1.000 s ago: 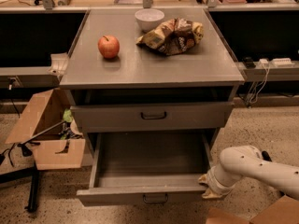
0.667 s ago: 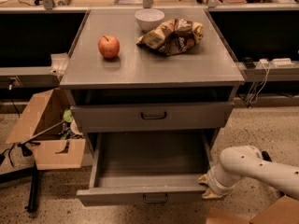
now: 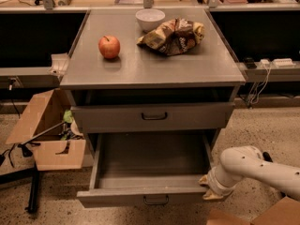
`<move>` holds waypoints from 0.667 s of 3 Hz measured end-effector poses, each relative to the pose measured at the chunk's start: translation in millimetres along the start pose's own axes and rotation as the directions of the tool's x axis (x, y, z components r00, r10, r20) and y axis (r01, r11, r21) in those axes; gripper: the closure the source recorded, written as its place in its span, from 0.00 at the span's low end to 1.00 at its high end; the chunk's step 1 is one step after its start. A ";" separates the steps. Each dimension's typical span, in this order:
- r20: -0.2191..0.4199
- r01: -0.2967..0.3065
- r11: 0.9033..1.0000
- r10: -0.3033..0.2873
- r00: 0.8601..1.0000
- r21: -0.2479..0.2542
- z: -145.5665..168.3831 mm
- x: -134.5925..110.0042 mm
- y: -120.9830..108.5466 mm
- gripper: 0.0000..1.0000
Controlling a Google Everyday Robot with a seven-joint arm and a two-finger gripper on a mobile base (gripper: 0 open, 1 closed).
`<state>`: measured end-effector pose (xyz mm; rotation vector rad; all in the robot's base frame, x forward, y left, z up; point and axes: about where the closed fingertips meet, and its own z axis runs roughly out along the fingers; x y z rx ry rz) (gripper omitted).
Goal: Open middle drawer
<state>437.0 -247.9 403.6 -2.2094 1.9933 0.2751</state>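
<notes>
— How far along is the middle drawer [image 3: 117, 197]?

— It is drawn well out of the grey cabinet [image 3: 154, 71], with its inside in plain view and its loop handle [image 3: 156, 200] facing forward, low in the view. The opening looks done, or very nearly.

— And the gripper [image 3: 207, 188]?

— It sits just beside the drawer's right front corner, off the handle. It is spread; whether it is still opening cannot be told. Probably only drawing the arm [image 3: 253, 165] clear remains. The drawer above [image 3: 108, 117] looks closed. An apple [image 3: 109, 47], a white bowl [image 3: 150, 18] and a snack bag [image 3: 172, 35] rest on top.
</notes>
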 end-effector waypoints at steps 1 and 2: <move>0.000 0.000 1.000 0.000 1.000 0.000 0.0 0.0 0.0 0.15; 0.000 0.000 1.000 0.000 1.000 0.000 0.0 0.0 0.0 0.00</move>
